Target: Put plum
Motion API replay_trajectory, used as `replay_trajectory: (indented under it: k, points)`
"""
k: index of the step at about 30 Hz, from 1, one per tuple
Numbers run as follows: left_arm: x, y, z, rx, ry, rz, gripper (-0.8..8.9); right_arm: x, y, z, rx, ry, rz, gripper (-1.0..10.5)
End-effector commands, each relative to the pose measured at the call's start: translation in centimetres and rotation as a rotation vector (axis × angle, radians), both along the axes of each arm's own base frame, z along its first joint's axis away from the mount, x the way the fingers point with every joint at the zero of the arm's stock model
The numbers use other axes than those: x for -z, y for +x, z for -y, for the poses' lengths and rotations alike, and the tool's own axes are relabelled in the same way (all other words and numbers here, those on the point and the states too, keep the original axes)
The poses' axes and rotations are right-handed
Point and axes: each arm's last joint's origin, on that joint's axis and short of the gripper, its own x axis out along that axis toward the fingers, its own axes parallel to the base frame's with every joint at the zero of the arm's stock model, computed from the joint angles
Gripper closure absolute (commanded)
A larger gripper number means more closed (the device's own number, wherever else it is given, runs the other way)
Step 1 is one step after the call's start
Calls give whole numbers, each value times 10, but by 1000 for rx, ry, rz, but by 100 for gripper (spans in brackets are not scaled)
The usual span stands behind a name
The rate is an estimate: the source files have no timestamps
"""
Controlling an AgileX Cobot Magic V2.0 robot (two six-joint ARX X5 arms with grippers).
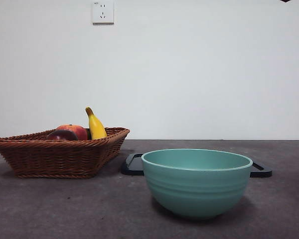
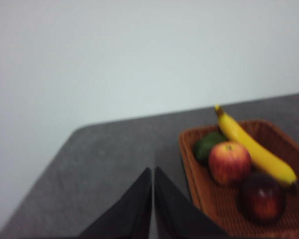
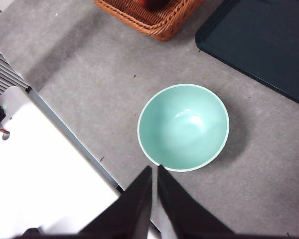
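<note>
The plum [image 2: 262, 197], dark maroon and glossy, lies in a brown wicker basket [image 2: 214, 209] beside a red-orange apple [image 2: 229, 163] and a yellow banana [image 2: 254, 149]. In the front view the plum [image 1: 61, 135] peeks over the basket [image 1: 60, 154] rim at the left. My left gripper [image 2: 153, 172] is shut, held high above the table and to one side of the basket, holding nothing. My right gripper [image 3: 154, 170] is shut too, high above the teal bowl [image 3: 183, 127], empty. A sliver of the plum [image 3: 154, 4] shows in the right wrist view.
The teal bowl [image 1: 197, 180] stands near the front, right of centre. A dark flat tray [image 1: 134, 165] lies behind it. A green fruit [image 2: 208, 145] is also in the basket. The table's edge and a white surface [image 3: 40, 184] show below the right arm.
</note>
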Motion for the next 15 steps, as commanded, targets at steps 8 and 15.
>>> replay_trajectory:
  k: [8,15]
  points:
    - [44,4,0,-6,-64,-54,806,-5,0,-2,-15,9,22,939]
    - [61,8,0,-8,-70,-107,806,-5,0,-2,-15,9,22,939]
